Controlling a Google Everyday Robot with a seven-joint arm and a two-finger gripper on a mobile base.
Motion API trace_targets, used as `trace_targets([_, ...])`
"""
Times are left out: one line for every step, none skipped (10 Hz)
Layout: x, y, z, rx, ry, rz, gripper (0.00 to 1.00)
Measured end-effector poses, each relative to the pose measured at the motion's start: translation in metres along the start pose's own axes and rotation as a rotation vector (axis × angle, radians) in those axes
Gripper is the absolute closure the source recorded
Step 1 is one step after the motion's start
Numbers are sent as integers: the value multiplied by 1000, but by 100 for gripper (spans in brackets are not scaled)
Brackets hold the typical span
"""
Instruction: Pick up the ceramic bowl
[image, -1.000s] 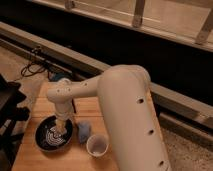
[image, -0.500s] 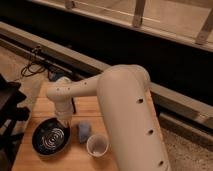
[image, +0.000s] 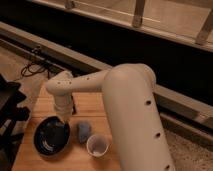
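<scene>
camera view: a pale robot arm bends over a wooden table (image: 95, 107), its gripper (image: 64, 118) hanging at the far right rim of the ceramic bowl (image: 51, 136). whether it is parted or clamped on the rim cannot be told; the wrist hides it. the dark bowl sits at the table's left front edge, a small blue-grey object (image: 83, 131) just beside it and a white cup (image: 97, 145) near that. the wrist appears to come from above to reach the rim while avoiding the neighbours.
</scene>
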Motion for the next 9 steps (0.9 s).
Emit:
trace_targets([-1, 0, -5, 3, -7, -1, 88])
trace_targets([-2, 0, -12, 7, -15, -1, 88])
trace_targets([-1, 0, -16, 11, -16, -1, 88])
trace_targets([-1, 1, -20, 14, -19, -4, 88])
trace_targets([-2, 3, -23, 15, -24, -6, 88])
trace_targets([-3, 2, -27, 16, -30, -5, 88])
trace_targets([-3, 2, -30, 18, -32, -4, 88])
trace_targets([-3, 2, -33, 20, -32, -5, 88])
trace_targets([-3, 4, -34, 21, -33, -7, 88])
